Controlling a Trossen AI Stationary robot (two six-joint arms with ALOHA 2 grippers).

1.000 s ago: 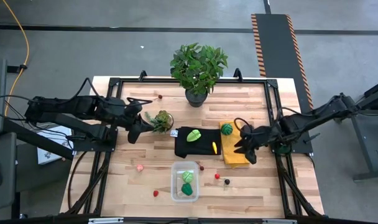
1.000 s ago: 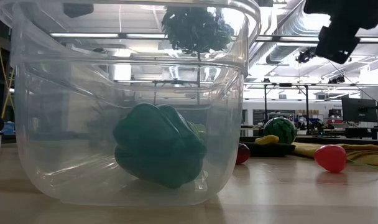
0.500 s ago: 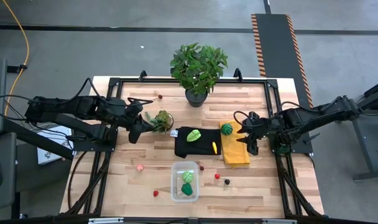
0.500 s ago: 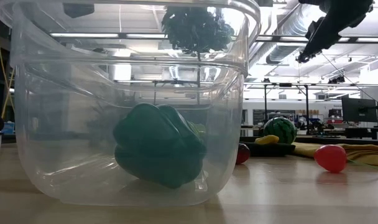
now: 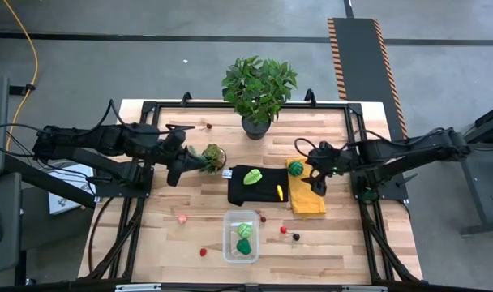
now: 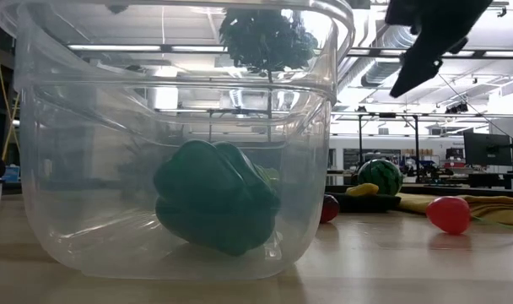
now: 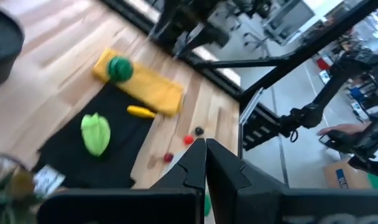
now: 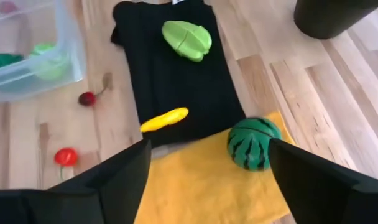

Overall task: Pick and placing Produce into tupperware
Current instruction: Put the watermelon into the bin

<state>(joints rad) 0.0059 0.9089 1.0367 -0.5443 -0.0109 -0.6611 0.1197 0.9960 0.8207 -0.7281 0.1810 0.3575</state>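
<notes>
**Right gripper brought over the watermelon, jaws spread**

Moved in from the yellow cloth's outer side over the last second, the right gripper (image 5: 314, 173) is now held above the cloth's inner end, close to the toy watermelon (image 5: 296, 168), and its jaws have been opened wide; nothing is grasped between them.

Nearest the front edge, the tupperware (image 5: 229, 246) is seen with a dark green pepper (image 5: 245, 246) and a lime-green piece (image 5: 244, 230) already inside. Just beside the tupperware a dark cherry (image 5: 263, 218) is lying on the wood, with a red piece (image 5: 283, 229) and a dark berry (image 5: 295, 237) slightly farther off on the same side. On the tupperware's opposite side a pink piece (image 5: 182, 218) and a red one (image 5: 203, 252) are found.

Behind the tupperware a black cloth (image 5: 240, 189) is spread, carrying a lime-green vegetable (image 5: 253, 176) and a yellow banana (image 5: 279, 192). The yellow cloth (image 5: 307, 203) is laid touching it, with the watermelon resting on it.

Farther back, the left gripper (image 5: 176, 169) is kept clenched and empty, just beside the small succulent (image 5: 209, 155). The large potted plant (image 5: 258, 87) is stood at the table's far edge.
</notes>
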